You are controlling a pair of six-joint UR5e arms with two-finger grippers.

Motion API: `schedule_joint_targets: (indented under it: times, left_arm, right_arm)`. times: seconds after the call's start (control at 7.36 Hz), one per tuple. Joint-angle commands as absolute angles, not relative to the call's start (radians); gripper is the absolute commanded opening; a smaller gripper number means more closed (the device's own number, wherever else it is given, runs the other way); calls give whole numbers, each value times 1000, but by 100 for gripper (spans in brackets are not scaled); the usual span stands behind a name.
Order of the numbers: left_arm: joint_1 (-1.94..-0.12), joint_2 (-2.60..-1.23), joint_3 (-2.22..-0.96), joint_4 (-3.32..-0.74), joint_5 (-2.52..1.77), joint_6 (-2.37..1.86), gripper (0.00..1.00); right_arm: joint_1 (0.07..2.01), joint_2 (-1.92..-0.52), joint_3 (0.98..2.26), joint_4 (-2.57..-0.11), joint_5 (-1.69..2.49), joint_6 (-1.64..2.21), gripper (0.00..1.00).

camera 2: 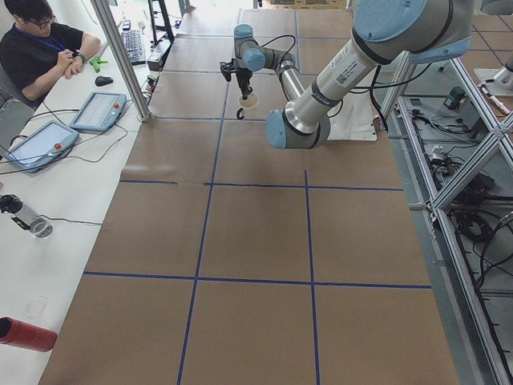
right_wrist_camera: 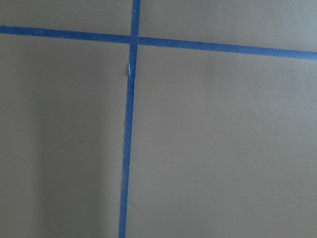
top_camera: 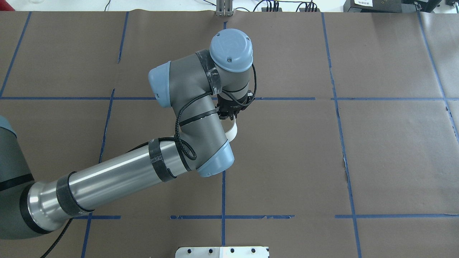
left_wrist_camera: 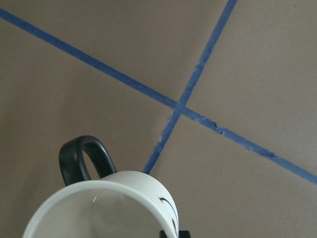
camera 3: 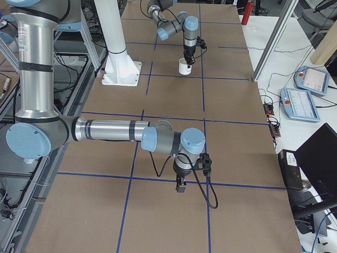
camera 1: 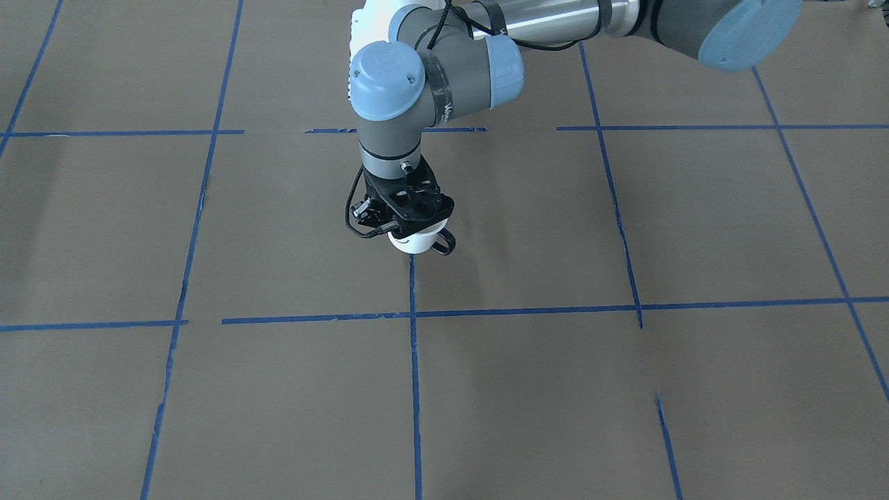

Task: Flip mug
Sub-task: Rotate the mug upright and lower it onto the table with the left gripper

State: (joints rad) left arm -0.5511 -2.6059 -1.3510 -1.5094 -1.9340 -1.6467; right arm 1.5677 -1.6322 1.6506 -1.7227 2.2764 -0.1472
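Fingers (left_wrist_camera: 173, 234) of the left gripper (camera 1: 415, 228) pinch the rim of the mug (left_wrist_camera: 99, 208), held mouth-up directly beneath them, long axis vertical, near the tape cross (left_wrist_camera: 179, 106) on its robot side; inverting it likely needs a wrist roll

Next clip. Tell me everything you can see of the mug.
The mug is small, white and glossy like enamel, with a black loop handle and black drawn marks on its side. It is mouth-up, and what shows of the inside is empty. The left end effector grips its rim from above. It is near a crossing of blue tape lines. Its base is clear of the table.
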Motion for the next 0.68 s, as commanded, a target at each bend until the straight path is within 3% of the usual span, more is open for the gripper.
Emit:
schedule_joint_targets:
  times: [0.0, 0.54]
  left_arm:
    - [-522, -2603, -1330, -1505, -1936, -1644, 0]
    - [-520, -2608, -1325, -1528, -1928, -1655, 0]
  right_arm:
    - [1568, -1632, 1651, -1723, 2276, -147, 100]
    - [1568, -1632, 1652, -1723, 2276, -147, 100]
